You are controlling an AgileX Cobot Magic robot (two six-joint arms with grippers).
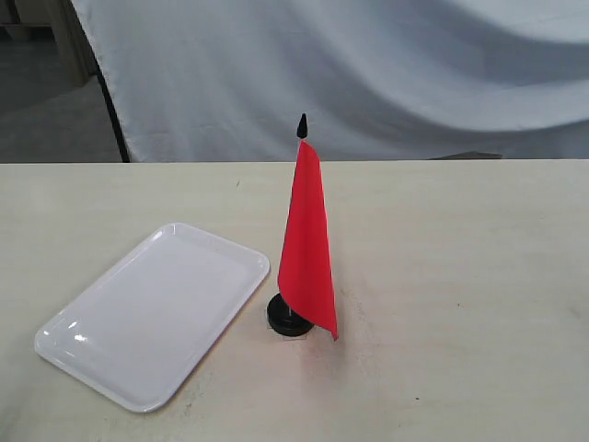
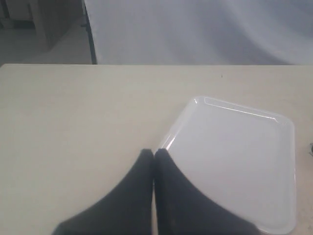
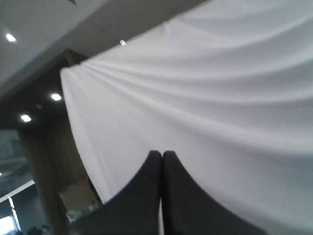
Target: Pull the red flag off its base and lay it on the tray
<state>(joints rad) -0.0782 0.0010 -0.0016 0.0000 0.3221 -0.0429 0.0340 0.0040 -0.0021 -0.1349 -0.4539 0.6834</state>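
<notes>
Your surroundings, listed from the white draped cloth [image 1: 386, 74]:
- pale wood-grain table [image 1: 479, 267] in front of it
- black pole [image 1: 112, 120] along its edge
- grey floor [image 1: 41, 120] beyond that pole
- round ceiling lights [image 3: 56, 97], lit, past its edge

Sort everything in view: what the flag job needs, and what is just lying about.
For the job: red flag, base, tray, left pincer and right pincer, both shut.
Just there: table, white curtain behind it.
</notes>
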